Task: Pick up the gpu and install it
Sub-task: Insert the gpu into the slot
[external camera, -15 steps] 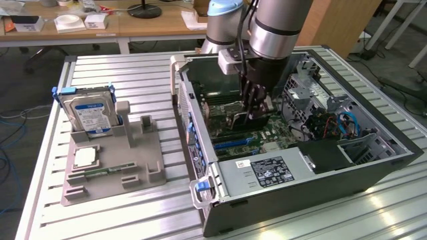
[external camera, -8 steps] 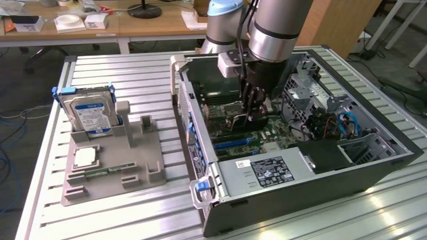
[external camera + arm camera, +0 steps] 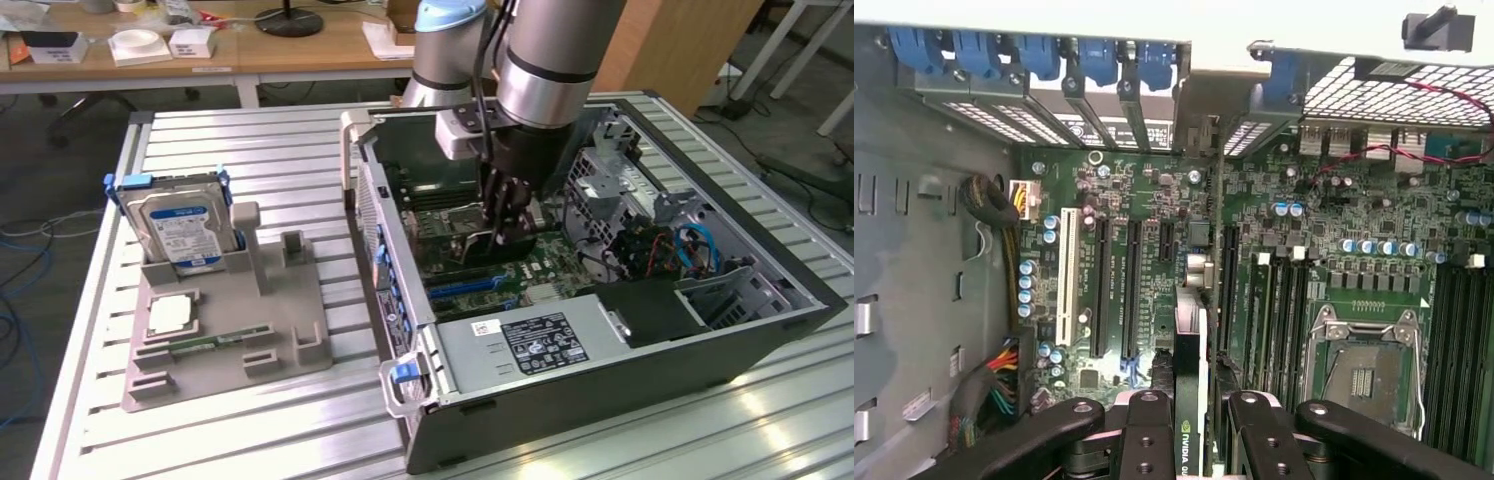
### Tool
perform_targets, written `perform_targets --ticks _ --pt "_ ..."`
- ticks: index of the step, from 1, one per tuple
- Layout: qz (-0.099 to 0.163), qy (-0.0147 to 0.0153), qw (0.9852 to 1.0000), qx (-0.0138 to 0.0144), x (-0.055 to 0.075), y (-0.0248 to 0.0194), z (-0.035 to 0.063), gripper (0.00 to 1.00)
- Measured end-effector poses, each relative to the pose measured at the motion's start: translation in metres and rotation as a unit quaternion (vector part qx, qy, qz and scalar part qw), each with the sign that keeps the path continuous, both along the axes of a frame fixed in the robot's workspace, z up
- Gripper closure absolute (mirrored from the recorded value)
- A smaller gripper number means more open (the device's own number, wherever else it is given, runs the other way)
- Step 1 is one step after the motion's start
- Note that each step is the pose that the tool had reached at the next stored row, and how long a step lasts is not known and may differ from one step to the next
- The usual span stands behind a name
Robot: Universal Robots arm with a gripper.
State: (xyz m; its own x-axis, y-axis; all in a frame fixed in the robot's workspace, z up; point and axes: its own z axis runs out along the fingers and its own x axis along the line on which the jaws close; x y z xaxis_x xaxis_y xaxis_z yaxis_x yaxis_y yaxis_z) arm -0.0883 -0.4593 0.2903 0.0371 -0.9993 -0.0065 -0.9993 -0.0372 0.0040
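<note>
Gripper (image 3: 507,232) hangs from the arm (image 3: 550,60) straight down into the open case (image 3: 587,400), its fingers low over the motherboard (image 3: 501,272). In the exterior view the fingers stand close together, but what lies between them cannot be told from here. A grey power supply (image 3: 527,345) with a dark label sits at the near edge of the case, and blue cables (image 3: 701,250) curl toward the exterior view's right. Outside the case, on the slatted table (image 3: 240,140), a grey holder (image 3: 227,330) stands to the exterior view's left. A hard drive (image 3: 180,225) with a blue label stands upright in it, a CPU (image 3: 174,313) lies flat on it, and a green memory stick (image 3: 194,345) lies in a slot just beside.

In the wrist view the gripper (image 3: 1189,430) pinches the gpu (image 3: 1189,380) between its black fingers (image 3: 1144,440). The card shows edge-on as a slim dark strip with a green logo strip, held upright and running out from the fingers toward the case's back wall. It hangs over the motherboard (image 3: 1154,200) beside the long black slots (image 3: 1129,290); whether it touches a slot cannot be told. A white slot (image 3: 1067,275) lies farther off, the empty CPU socket (image 3: 1364,370) lies on the other side, and blue clips (image 3: 1034,55) line the back wall.
</note>
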Motion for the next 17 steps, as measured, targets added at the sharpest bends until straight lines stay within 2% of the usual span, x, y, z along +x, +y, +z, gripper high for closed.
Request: perform_targets --ticks 3,13,17 --pt "0.003 -0.0009 1.0 0.0 -0.0001 0.0 -0.0015 0.74" --pt "0.003 -0.001 1.0 0.0 0.0003 0.0001 -0.0019 0.74" --pt "0.003 -0.001 1.0 0.0 0.0062 0.0 -0.0026 0.74"
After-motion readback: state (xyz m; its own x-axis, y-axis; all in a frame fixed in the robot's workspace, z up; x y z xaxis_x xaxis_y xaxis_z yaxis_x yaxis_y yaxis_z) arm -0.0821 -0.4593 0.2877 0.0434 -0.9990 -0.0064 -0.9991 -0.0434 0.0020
